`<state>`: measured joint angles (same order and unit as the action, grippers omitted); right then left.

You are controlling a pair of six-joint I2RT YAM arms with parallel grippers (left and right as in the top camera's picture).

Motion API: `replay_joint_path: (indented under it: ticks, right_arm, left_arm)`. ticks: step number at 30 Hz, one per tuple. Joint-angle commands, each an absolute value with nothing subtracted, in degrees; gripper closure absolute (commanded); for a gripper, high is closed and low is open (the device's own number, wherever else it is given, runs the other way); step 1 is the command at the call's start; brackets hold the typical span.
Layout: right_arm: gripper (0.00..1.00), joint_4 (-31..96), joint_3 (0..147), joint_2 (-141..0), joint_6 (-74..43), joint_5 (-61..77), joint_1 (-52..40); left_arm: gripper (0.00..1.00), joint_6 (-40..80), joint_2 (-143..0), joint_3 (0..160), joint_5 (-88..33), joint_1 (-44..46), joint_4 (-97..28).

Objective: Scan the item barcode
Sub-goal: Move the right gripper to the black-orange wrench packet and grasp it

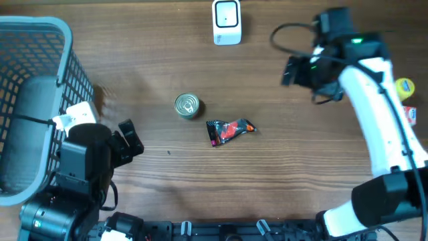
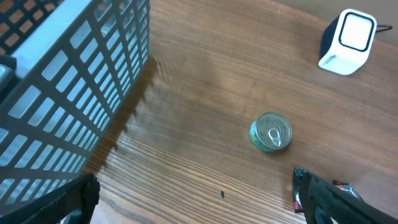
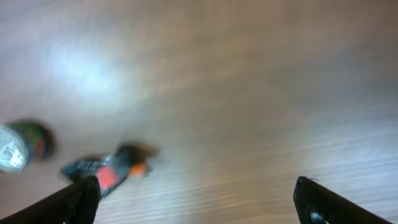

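Note:
A round tin can (image 1: 187,106) with a pull tab stands mid-table, and a black-and-red snack packet (image 1: 230,130) lies just to its right. A white barcode scanner (image 1: 227,22) stands at the far edge. My left gripper (image 1: 130,139) is open near the basket, left of both items and holding nothing. In the left wrist view the can (image 2: 271,132) and scanner (image 2: 347,41) lie ahead of the open left gripper (image 2: 196,199). My right gripper (image 1: 294,70) hangs open above the table at the right. Its blurred view shows the packet (image 3: 106,169) and can (image 3: 22,144) at the left.
A grey plastic basket (image 1: 67,40) fills the left side, its wall (image 2: 68,81) close to my left gripper. A yellow item (image 1: 404,87) and a red-and-white one (image 1: 410,114) sit at the right edge, behind my right arm.

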<state>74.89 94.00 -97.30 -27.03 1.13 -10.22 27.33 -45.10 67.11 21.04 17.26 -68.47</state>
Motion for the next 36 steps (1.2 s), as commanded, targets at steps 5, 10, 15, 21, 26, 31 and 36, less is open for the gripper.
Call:
replay_joint_path:
  ticks: [5, 10, 15, 21, 26, 31, 36]
  right_arm:
    - [0.0, 74.8, 94.1, -97.6, -38.8, 7.6, -22.0]
    - [0.0, 77.8, 91.4, -98.1, -59.7, 12.7, -23.8]
    - [0.0, 65.6, 86.5, -98.1, -23.6, 5.4, -27.9]
    - [0.0, 67.4, 86.3, -98.1, 0.4, 7.6, -28.1]
    - [0.03, 65.6, 81.0, -98.1, 19.5, 17.0, -28.3]
    - [0.06, 63.4, 75.6, -98.1, 26.0, 30.3, -28.6]
    - [0.02, 58.3, 70.1, -99.2, 27.7, 30.4, -30.0]
  left_arm:
    - [0.0, 27.5, -48.2, 67.5, 18.8, 17.4, -70.1]
    - [0.0, 27.5, -50.5, 67.5, 17.1, 17.4, -70.9]
    - [0.0, 27.4, -52.1, 67.5, 17.4, 17.4, -71.1]
    - [0.0, 27.5, -52.0, 67.5, 18.0, 17.4, -70.9]
    - [0.0, 27.5, -52.0, 67.5, 20.1, 17.4, -70.4]
    - [0.0, 27.5, -52.0, 67.5, 20.2, 17.4, -69.7]
    - [0.0, 27.5, -52.0, 67.5, 20.2, 17.4, -69.6]
